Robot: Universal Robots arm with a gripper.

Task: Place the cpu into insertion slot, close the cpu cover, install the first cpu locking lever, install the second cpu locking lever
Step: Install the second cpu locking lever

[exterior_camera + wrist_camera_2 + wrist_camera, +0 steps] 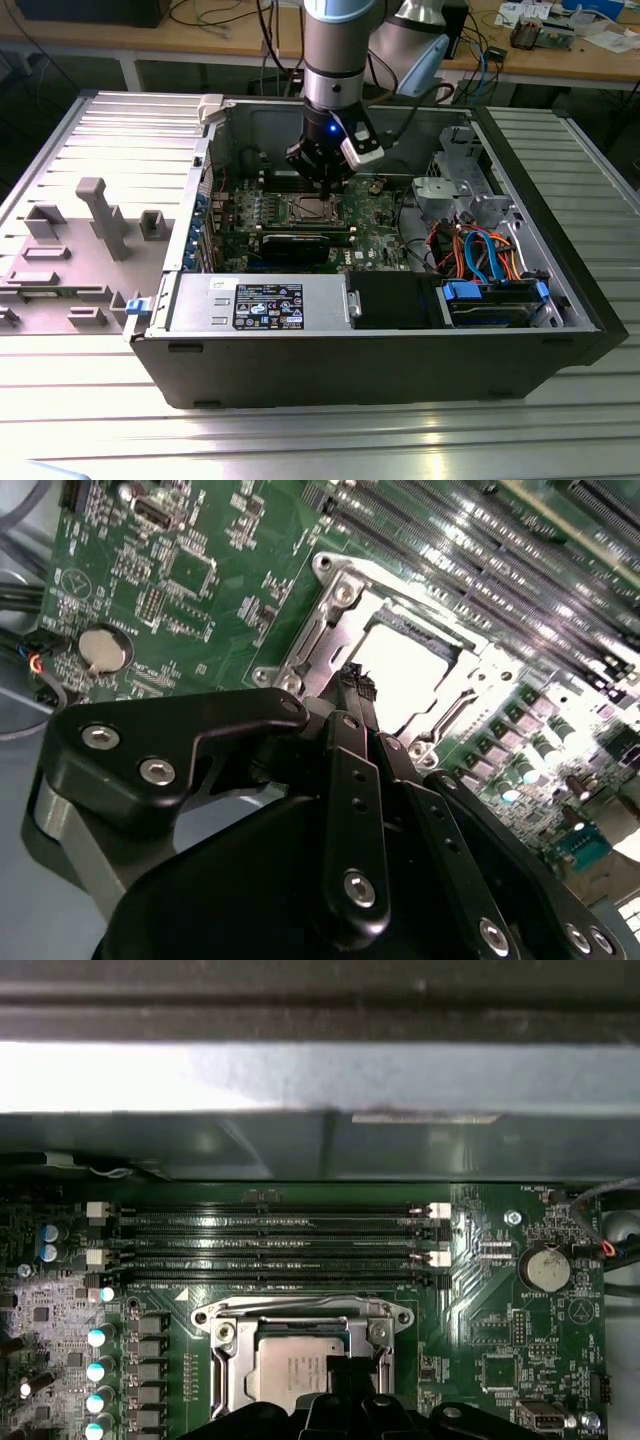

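The robot arm reaches down into the open computer case (560, 300) on the tabletop (100, 420). Its black claw (358, 685) hangs right over the chip (295, 1370), with its fingers pressed together and nothing between them. The silver chip lies flat in its square socket (330, 630) on the green board (480, 1320). The thin metal cover (300, 1315) lies down around the chip. The long black memory slots (270, 1245) sit just beside the socket.
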